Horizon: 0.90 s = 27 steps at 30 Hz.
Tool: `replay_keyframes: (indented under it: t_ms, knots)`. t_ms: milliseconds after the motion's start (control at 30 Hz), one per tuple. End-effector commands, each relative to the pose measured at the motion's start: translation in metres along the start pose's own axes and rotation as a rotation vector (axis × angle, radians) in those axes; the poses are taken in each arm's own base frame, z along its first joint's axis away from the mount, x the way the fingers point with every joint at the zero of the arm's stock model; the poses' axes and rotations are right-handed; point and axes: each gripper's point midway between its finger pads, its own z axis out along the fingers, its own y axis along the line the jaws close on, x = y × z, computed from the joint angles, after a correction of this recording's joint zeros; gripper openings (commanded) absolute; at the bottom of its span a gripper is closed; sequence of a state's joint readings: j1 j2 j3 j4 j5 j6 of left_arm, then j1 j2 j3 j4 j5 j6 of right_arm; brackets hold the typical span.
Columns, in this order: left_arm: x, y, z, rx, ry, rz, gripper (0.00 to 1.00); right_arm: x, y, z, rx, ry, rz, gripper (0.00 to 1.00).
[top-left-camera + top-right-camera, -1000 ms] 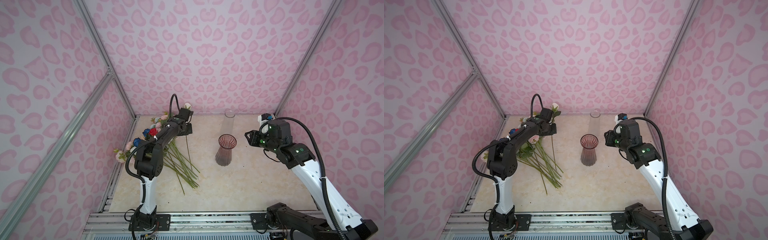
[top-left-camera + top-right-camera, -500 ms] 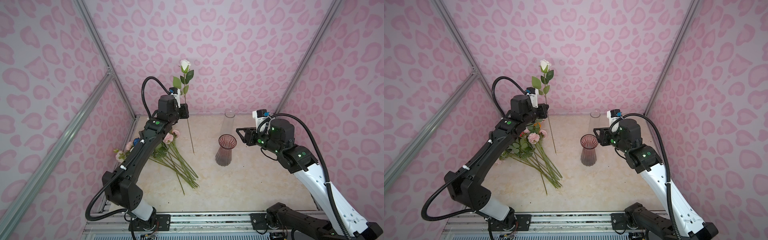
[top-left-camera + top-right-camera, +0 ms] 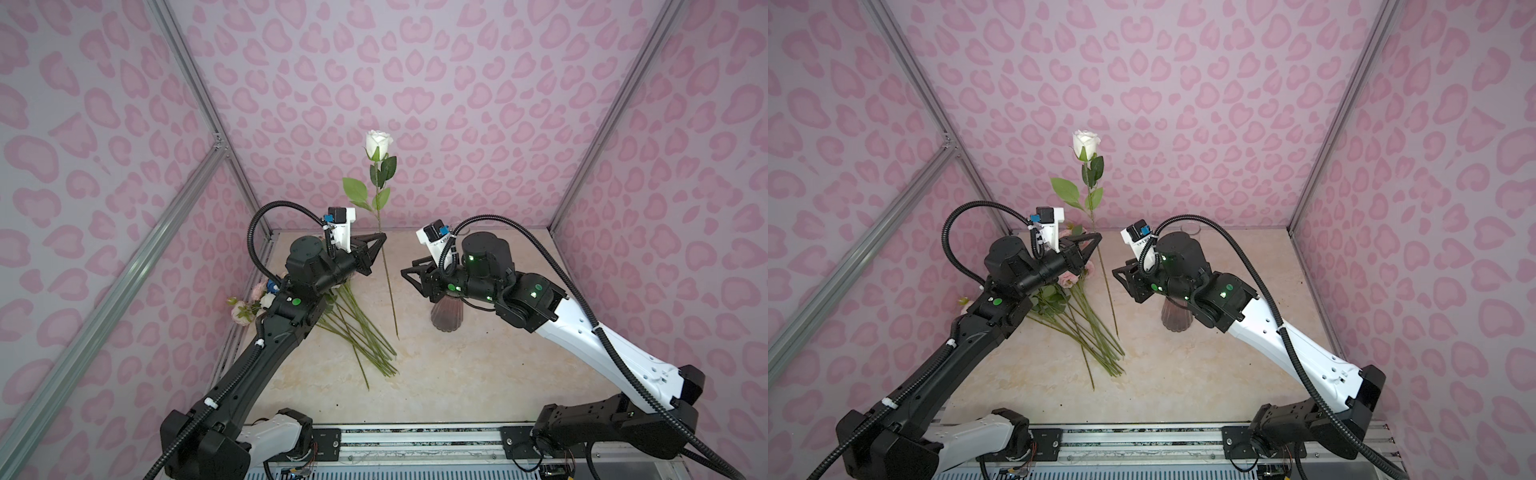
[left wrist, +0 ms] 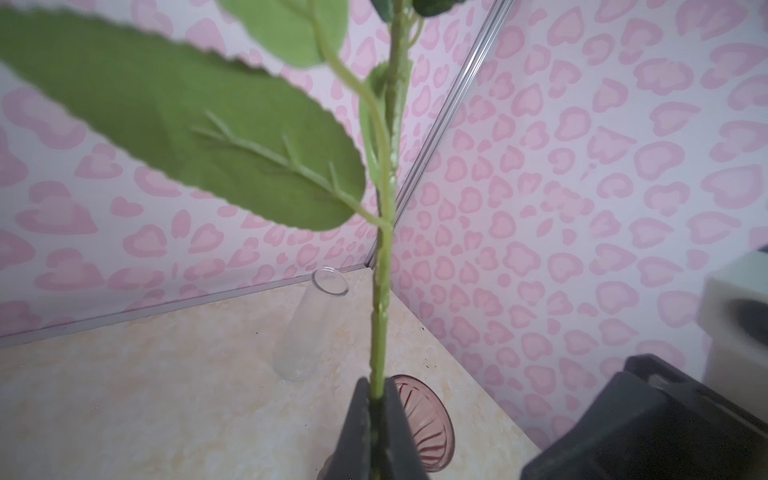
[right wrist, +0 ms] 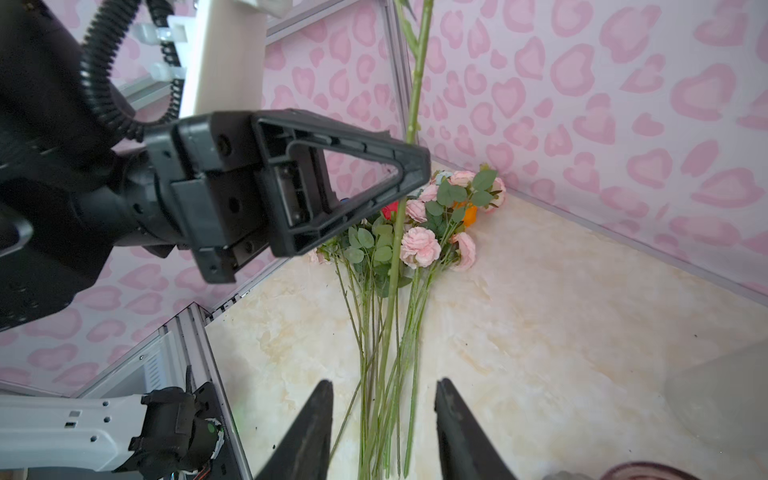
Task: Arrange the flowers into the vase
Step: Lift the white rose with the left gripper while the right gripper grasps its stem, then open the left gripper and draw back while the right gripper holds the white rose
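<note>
Holding a white rose (image 3: 378,143) upright with the left gripper (image 3: 380,235), fingers shut firmly on the green stem just under the lowest leaves. In the left wrist view, seen from very close: two dark fingers (image 4: 355,436) squeezing the stem from both sides, with big green leaves above. High over the marble-patterned table (image 3: 457,374), with the white head up against the back wall and the lower end of the stem hanging down between the other flowers (image 3: 240,311) and the dusky pink ribbed vase (image 3: 446,320); impossible to tell whether touching the table. Not yet put into a vase. Facing the rose from the opposite side with the right gripper (image 3: 408,268), fingers spread apart and holding nothing, near the stem but apart from it. In the right wrist view, looking between these two fingers (image 5: 309,432) toward the rose stem and the bundle behind. With the other flowers flat on the table, on the left in both top views, partly under the left arm: pink heads, a little red and orange, long green stems fanned toward the middle. Covering most of the dusky pink ribbed vase, standing upright, with the right arm in both top views. Farther back, near the back wall, also a clear glass vase (image 4: 309,328), upright.
</note>
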<state>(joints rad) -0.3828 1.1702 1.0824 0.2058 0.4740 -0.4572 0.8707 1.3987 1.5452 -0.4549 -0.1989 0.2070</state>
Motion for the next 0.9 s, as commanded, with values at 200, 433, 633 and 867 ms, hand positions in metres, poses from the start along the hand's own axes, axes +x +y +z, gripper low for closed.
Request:
replay_keyframes:
  t_ms: [200, 433, 633, 867]
  knots:
    - [-0.013, -0.024, -0.013, 0.096, -0.071, -0.038, 0.04, -0.003, 0.006, 0.036, -0.015, 0.011, 0.021, 0.40]
    - [-0.014, -0.026, -0.016, 0.098, -0.076, -0.027, 0.04, 0.001, 0.004, 0.058, -0.014, 0.032, 0.031, 0.27]
    - [-0.012, -0.024, -0.016, 0.090, -0.070, -0.026, 0.04, -0.007, 0.002, 0.061, -0.002, 0.002, 0.020, 0.17]
    - [-0.009, -0.021, -0.014, 0.078, -0.061, -0.034, 0.07, -0.009, -0.002, 0.061, 0.020, -0.008, 0.011, 0.05]
